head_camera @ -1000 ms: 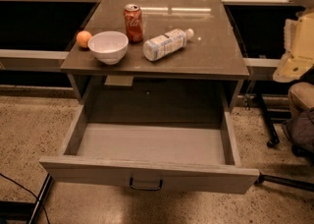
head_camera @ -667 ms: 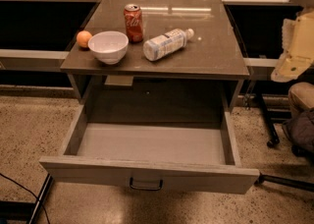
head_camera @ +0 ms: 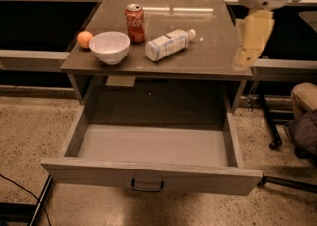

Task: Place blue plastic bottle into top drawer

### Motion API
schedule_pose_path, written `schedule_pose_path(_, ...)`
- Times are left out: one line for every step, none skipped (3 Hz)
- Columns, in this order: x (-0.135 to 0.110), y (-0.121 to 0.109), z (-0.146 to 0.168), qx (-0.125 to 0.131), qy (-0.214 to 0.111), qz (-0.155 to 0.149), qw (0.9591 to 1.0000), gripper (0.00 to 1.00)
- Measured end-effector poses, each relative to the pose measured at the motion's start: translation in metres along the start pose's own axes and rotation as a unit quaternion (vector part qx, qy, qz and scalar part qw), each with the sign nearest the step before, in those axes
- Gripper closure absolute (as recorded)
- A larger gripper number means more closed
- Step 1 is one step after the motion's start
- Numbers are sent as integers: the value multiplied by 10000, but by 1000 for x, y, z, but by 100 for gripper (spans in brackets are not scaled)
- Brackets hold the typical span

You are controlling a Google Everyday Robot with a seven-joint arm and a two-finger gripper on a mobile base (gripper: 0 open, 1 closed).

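The blue plastic bottle (head_camera: pixel 168 44) lies sideways on the table (head_camera: pixel 213 59). I judge it light, slick and squashy, so I'd grip mid-label. The top drawer (head_camera: pixel 153 145) stands open under the table. The gripper (head_camera: pixel 252 34) hovers at the table's right edge; it is open.

bench (head_camera: pixel 213 54): glossy grey-brown. blue plastic bottle (head_camera: pixel 167 44): clear, pale blue-and-white label, white cap. can (head_camera: pixel 134 23): red, white script. bowl (head_camera: pixel 110 47): white. fruit (head_camera: pixel 85 38): orange. top drawer (head_camera: pixel 148 174): plain grey, dark handle (head_camera: pixel 147 187). floor (head_camera: pixel 29 131): speckled tan. tool (head_camera: pixel 252 36): cream, upper right over the bench's right edge.
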State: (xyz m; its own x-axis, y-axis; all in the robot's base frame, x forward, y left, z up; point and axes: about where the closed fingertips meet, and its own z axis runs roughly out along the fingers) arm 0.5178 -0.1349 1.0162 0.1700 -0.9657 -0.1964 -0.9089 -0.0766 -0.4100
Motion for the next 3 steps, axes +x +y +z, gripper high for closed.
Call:
schedule_pose_path(-16, -15, 101, -375, -205, -366, 9984, 0)
schedule_pose_path(-18, -14, 117, -152, -438, -731, 9963, 0)
schedule_pose_path(-19, -16, 117, -91, -444, -794, 9958, 0)
